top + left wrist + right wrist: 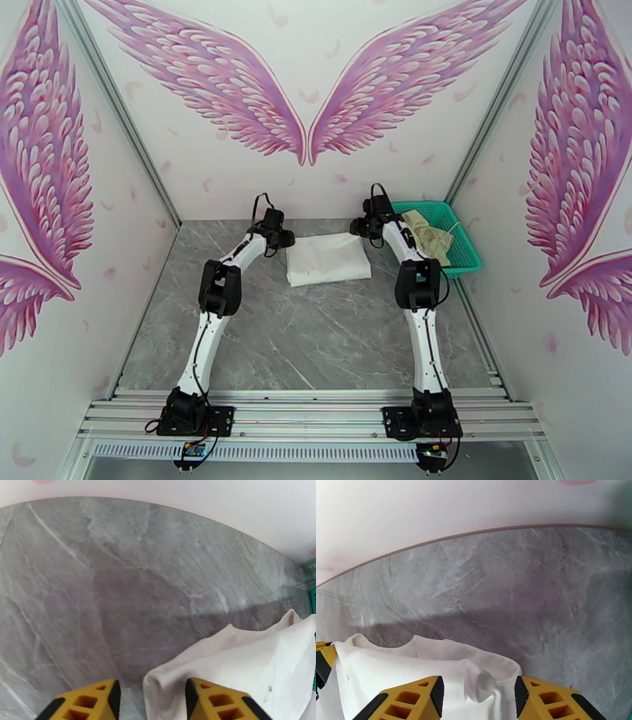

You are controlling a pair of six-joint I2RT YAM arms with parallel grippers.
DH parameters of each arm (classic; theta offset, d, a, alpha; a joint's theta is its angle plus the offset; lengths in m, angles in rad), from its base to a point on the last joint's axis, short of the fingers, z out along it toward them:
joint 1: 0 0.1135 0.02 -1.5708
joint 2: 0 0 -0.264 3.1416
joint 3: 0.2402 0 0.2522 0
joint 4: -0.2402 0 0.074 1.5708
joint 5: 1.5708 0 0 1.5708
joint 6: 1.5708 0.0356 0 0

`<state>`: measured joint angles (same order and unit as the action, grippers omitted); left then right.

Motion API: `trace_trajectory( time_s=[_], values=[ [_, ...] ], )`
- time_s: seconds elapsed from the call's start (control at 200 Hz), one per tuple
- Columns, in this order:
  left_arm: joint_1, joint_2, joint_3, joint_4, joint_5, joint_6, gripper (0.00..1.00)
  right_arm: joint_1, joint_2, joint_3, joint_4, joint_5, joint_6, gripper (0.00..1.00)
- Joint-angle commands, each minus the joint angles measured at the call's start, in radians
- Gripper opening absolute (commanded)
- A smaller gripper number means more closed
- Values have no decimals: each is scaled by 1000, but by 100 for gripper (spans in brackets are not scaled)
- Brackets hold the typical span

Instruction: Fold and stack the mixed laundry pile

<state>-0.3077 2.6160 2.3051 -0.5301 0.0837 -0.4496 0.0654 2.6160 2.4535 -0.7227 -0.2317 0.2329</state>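
Left hand (152, 691) and right hand (478, 687) open, straddling the 9 and 3 o'clock edges of the folded white shirt (328, 259) at 12 o'clock on the table (316, 339); light, limp, likely best pinched at layered corners.

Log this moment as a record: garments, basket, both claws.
white shirt: folded into a rough rectangle, flat on the grey table, between the two arms
cream garment: crumpled inside the green basket at the table's far right
left claw: open, a shirt corner between its fingers
right claw: open, the shirt's other far corner between its fingers
stack: not yet started; one garment on the table, one in the basket
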Motion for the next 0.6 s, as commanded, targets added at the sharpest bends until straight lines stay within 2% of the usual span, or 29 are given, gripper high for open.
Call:
trace_trajectory(
  time_s=[0.0, 0.115, 0.31, 0.41, 0.51, 0.595],
  values=[
    [7, -119, -5, -30, -27, -2, 54, -6, -82, 6, -65, -21, 7, 55],
    [-7, -238, -58, -86, -63, 7, 56, 4, -272, -202, -14, -21, 22, 56],
    [-111, -465, -354, -41, -36, 28, 56, 49, -547, -636, 111, -54, 72, 57],
    [-147, -502, -501, 49, 30, -23, 55, 76, -588, -773, 178, -100, 110, 56],
    [-160, -471, -576, 117, 96, -55, 54, 83, -559, -807, 166, -101, 131, 53],
    [-159, -450, -637, 175, 106, -81, 53, 82, -519, -819, 145, -80, 129, 51]
  ],
)
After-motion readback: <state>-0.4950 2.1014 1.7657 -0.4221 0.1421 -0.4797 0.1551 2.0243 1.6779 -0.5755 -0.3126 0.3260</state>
